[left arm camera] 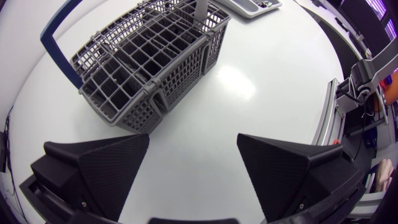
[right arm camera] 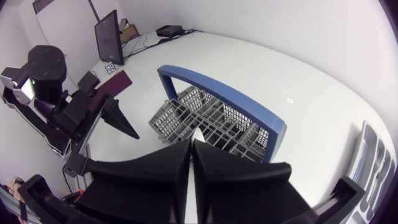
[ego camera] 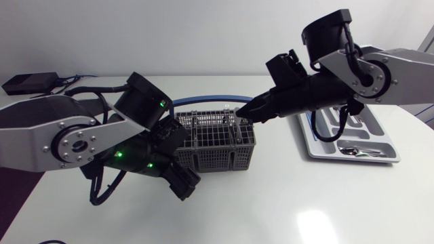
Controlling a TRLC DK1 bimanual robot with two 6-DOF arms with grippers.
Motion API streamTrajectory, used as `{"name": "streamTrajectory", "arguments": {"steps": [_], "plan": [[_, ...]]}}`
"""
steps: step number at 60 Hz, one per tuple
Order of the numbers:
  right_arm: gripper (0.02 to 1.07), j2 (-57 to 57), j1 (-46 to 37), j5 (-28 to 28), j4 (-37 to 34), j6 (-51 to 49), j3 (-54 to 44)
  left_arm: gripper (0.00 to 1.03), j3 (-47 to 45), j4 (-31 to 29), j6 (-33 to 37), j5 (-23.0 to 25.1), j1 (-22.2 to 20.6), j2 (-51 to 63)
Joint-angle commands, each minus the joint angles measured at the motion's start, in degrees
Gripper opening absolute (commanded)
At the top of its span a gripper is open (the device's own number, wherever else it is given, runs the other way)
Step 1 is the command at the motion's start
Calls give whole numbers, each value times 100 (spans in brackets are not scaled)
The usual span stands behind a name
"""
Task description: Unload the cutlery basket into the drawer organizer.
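From the head view, the cutlery basket (ego camera: 218, 144) stands about mid-desk, nearer the far edge of the white desk (ego camera: 285, 203), with its blue handle (ego camera: 203, 100) arching over the back. The drawer organizer (ego camera: 352, 139) lies by the desk's right edge, well apart from the basket, with some silver cutlery (ego camera: 363, 150) already in its front compartment. The left arm (ego camera: 61, 135) comes in low, and the left end effector (ego camera: 182, 181) sits just beside the basket's front left corner. The right arm (ego camera: 366, 71) reaches across, with the right end effector (ego camera: 243, 115) at the basket's back right corner. In the left wrist view, the left end effector is spread wide with only bare desk between its fingers; the basket is ahead of it and untouched, and a pale cutlery piece (left arm camera: 200, 7) stands upright in a far compartment. In the right wrist view, the right end effector's fingers are drawn to a thin gap, pinching the pale cutlery piece at their tips above the basket.
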Motion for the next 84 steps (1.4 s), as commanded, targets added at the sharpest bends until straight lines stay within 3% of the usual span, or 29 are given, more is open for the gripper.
{"name": "streamTrajectory", "arguments": {"steps": [1, 18, 32, 43, 53, 70, 84], "plan": [[8, -171, -94, -220, 45, 143, -127, 99, -112, -39, -56, 19, -57, -123], [8, -541, -903, -1547, 37, 363, -127, 99, -86, -109, -82, 19, -75, -176], [8, -1085, -1677, -1582, -834, 468, 216, 99, -77, -232, -108, 19, -57, -255], [8, -1226, -2503, -861, -1853, -358, 348, 99, -95, -268, -231, 10, 13, -255], [8, -1033, -2845, -158, -2108, -1087, 181, 99, -68, -144, -477, 10, 74, -105], [8, -470, -3636, 976, -1774, -2072, -250, 99, -121, 110, -873, -17, 364, 53], [8, -119, -3856, 2013, -737, -2555, -821, 99, -200, 225, -1145, -25, 549, 246]]}}
